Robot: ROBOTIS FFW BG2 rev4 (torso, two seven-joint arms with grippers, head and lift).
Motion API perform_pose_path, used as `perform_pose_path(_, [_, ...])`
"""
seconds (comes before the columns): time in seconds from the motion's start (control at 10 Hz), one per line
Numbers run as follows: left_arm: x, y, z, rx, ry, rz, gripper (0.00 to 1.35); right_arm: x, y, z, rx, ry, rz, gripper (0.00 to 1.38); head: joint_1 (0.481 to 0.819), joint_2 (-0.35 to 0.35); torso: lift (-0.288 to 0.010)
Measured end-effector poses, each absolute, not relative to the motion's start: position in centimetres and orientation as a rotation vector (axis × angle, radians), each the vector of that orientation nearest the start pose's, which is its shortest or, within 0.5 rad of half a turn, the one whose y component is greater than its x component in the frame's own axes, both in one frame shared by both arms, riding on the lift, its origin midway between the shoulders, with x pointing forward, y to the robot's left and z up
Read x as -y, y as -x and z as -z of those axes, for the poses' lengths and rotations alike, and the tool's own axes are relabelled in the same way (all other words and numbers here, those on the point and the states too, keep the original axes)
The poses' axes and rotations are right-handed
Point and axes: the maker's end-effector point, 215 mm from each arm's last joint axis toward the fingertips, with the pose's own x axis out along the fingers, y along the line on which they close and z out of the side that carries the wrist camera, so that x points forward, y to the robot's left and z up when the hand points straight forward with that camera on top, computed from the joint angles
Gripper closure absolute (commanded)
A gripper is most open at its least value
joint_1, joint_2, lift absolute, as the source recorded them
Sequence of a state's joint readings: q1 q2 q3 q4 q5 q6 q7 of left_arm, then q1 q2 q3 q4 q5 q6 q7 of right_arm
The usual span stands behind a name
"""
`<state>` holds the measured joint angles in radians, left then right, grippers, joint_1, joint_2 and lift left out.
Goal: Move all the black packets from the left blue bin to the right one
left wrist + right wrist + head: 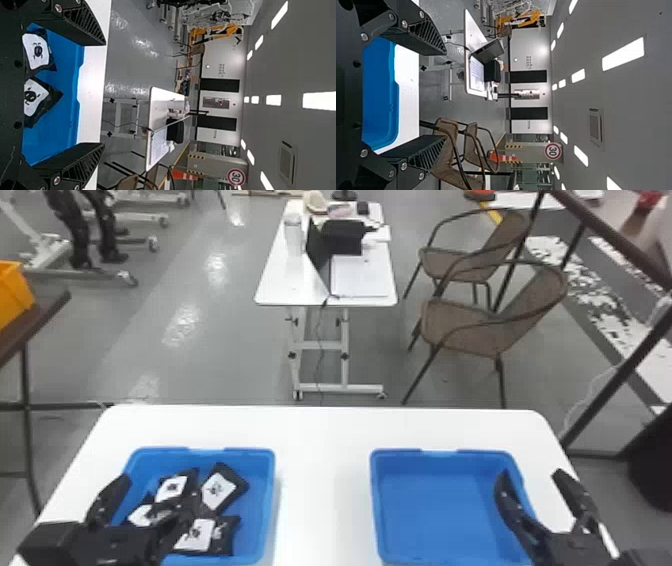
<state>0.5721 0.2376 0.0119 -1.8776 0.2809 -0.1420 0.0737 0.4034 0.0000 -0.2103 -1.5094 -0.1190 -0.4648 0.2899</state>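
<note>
Nearest, the left gripper (pixel 104 94) hangs over the near, outer part of the left blue bin (pixel 272 500), jaws wide with nothing between them. The right gripper (pixel 531 473), also wide and unloaded, is over the outer side of the right bin (pixel 425 510). The black packets (pixel 218 490), at least four with white labels, lie in the left bin, some overlapping, partly hidden by the left arm. The job looks to be at its start, with a first grasp next.

The overlap could make the jaws pinch two packets together, or only a loose corner that slips out. Coming down too near the wall, a finger could catch the rim and shove the bin. A poor hold could drop a packet on the bench (pixel 325 490) between the bins. The right gripper, left there, could obstruct the release.

Farther off stand a small table (pixel 280 287) and chairs (pixel 465 325).
</note>
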Motion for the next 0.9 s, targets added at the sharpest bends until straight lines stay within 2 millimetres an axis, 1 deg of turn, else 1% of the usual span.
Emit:
perform_pose_path(0.5, [-29.4, -40.9, 41.7, -0.143, 0.065, -0.03, 0.13, 30.1, -42.2, 43.6, 0.014, -0.027, -0.041, 0.29, 0.695, -0.011, 0.0])
perform_pose_path(0.6, [-29.6, -40.8, 42.2, -0.159, 0.075, -0.036, 0.13, 30.1, -42.1, 43.7, 0.014, -0.028, -0.04, 0.29, 0.695, -0.009, 0.0])
perform_pose_path(0.7, [-29.9, -40.6, 43.2, -0.185, 0.096, -0.048, 0.13, 30.2, -42.1, 43.7, 0.012, -0.029, -0.04, 0.29, 0.695, -0.005, 0.0])
perform_pose_path(0.8, [-30.7, -40.6, 44.0, -0.203, 0.112, -0.068, 0.13, 30.2, -42.1, 43.8, 0.012, -0.03, -0.04, 0.29, 0.695, 0.006, 0.0])
perform_pose_path(0.9, [-31.9, -40.8, 45.1, -0.231, 0.136, -0.099, 0.13, 30.1, -42.0, 43.8, 0.011, -0.032, -0.039, 0.29, 0.695, 0.016, 0.0])
